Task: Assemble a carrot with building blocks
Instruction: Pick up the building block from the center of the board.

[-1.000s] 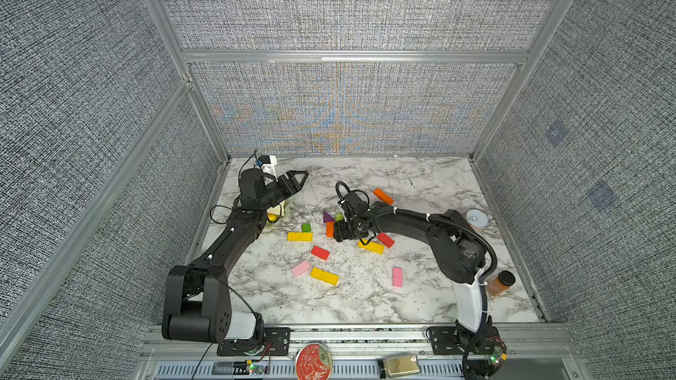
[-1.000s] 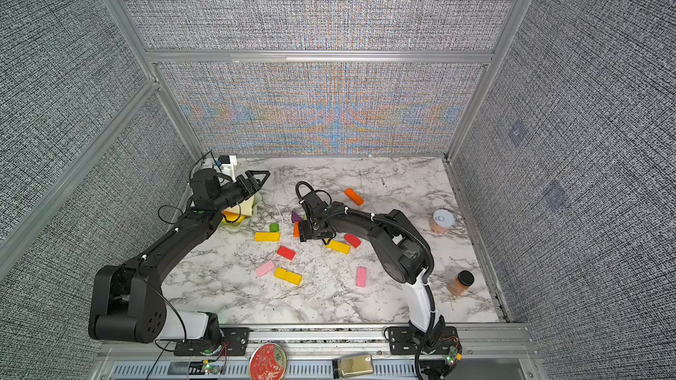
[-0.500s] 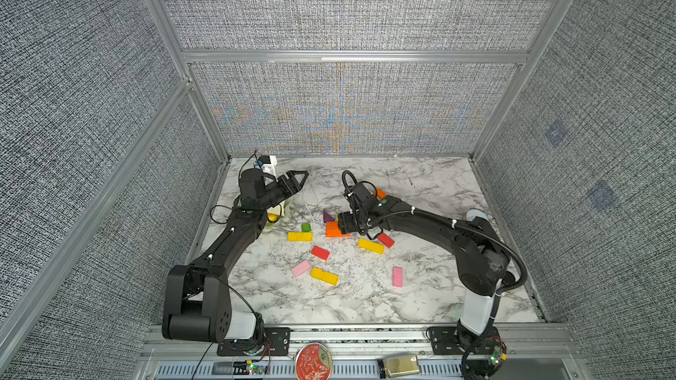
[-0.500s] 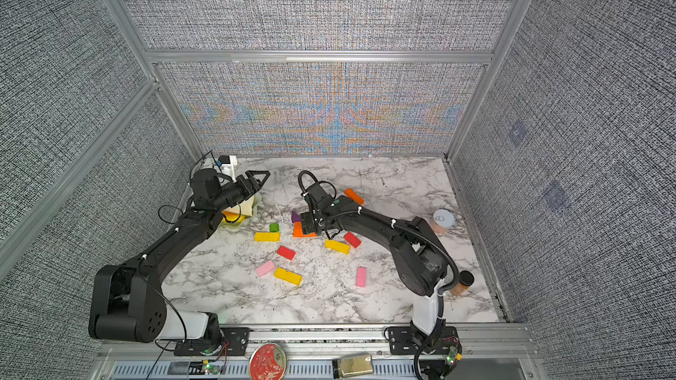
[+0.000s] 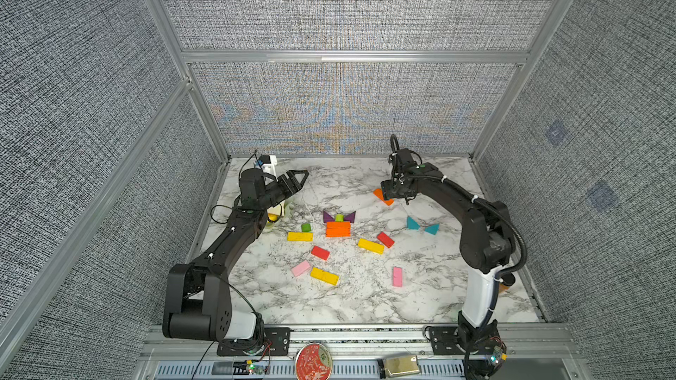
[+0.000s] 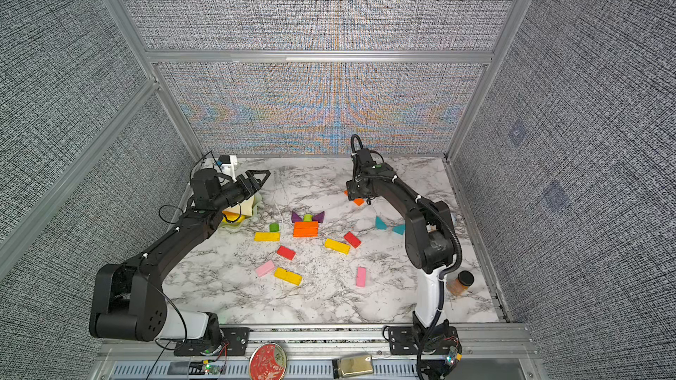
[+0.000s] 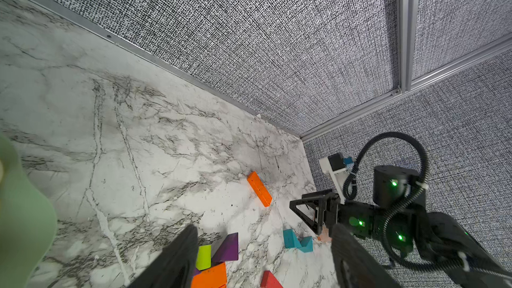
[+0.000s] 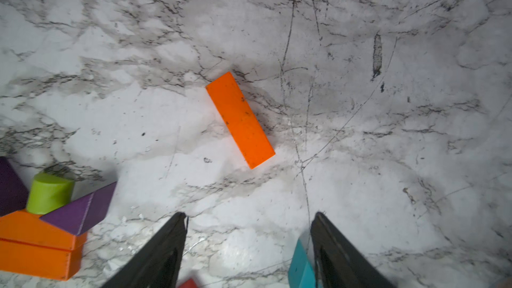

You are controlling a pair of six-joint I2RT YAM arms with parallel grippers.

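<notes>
Swinging away from the middle cluster, the right end effector [image 8: 249,214] now hangs over the lone orange bar [image 8: 240,119], its fingers spread wide with nothing between them. That bar lies flat and askew on the table [image 5: 365,297] just ahead of the fingertips, untouched. A teal triangle [image 8: 300,267] sits just beside one finger. Farther off, on the side the arm came from, the started carrot stands free: a pair of orange bars [image 5: 338,229] lying together, with a green stub [image 5: 339,217] between two purple triangles [image 5: 328,216] against their far edge. The leafy top and two body rows look placed, and this reach suggests the next body piece is being fetched. The fingers will likely need turning to match the bar's slant before they close. Beyond the carrot lie scattered yellow, red and pink bars. The left end effector [image 5: 296,177], well apart, hangs spread and empty above the table.
</notes>
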